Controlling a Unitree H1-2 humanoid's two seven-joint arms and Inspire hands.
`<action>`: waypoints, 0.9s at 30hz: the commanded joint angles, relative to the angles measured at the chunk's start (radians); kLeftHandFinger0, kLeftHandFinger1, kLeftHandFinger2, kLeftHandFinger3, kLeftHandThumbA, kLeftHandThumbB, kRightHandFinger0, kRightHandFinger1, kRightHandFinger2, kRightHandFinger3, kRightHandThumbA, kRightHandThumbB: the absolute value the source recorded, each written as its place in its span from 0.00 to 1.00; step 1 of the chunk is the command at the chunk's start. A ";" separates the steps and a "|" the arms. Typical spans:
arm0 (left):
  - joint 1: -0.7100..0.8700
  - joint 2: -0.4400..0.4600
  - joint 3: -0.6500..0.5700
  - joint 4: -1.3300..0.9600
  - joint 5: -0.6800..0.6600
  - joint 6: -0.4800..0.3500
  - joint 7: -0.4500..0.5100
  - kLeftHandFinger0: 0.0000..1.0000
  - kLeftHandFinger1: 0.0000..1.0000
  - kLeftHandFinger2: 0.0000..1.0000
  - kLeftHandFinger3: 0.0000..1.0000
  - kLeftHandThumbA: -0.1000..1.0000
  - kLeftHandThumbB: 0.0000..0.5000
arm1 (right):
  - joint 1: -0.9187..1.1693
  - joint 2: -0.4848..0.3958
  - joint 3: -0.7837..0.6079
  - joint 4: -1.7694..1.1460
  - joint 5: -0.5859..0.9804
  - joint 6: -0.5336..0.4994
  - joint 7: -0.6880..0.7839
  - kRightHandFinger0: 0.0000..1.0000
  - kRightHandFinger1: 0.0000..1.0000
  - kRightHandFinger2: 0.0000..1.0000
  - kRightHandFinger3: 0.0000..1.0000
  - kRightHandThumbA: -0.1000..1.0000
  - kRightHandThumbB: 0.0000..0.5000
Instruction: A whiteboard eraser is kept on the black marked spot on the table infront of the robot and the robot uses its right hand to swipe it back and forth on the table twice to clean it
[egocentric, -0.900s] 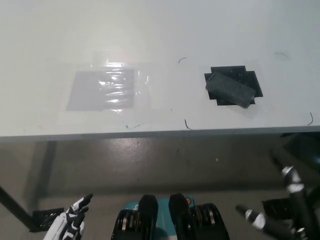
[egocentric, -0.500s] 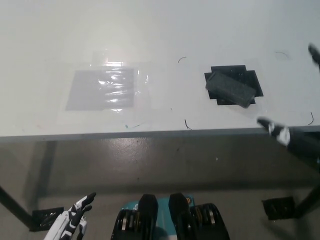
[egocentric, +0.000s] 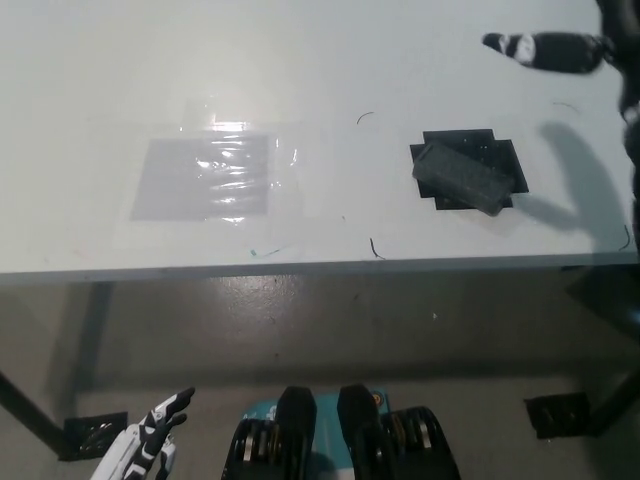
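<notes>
Eraser (egocentric: 460, 177) flat on black mark (egocentric: 500, 160), long axis diagonal, near-right to far-left, below-left of raised right robot hand (egocentric: 570, 50), fingers' state unclear, desk (egocentric: 320, 60).

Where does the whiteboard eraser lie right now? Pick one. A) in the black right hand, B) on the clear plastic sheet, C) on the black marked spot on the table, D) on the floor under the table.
C: the whiteboard eraser lies tilted on the black marked spot, while the right hand is above the table, apart from it.
</notes>
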 joint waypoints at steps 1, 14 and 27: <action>0.008 0.051 0.001 -0.041 -0.027 -0.058 -0.051 1.00 1.00 1.00 1.00 0.98 0.74 | -0.382 -0.018 0.141 0.446 -0.140 0.247 0.125 1.00 1.00 1.00 1.00 1.00 0.82; 0.018 0.049 0.007 -0.028 0.001 -0.078 -0.047 1.00 1.00 1.00 1.00 0.98 0.73 | -0.533 0.110 0.223 0.990 -0.056 0.147 0.112 1.00 1.00 1.00 1.00 1.00 0.66; 0.029 0.058 0.009 -0.038 0.004 -0.061 -0.047 1.00 1.00 1.00 1.00 0.98 0.76 | -0.499 0.172 0.176 1.157 0.016 0.110 0.118 1.00 1.00 1.00 1.00 1.00 0.57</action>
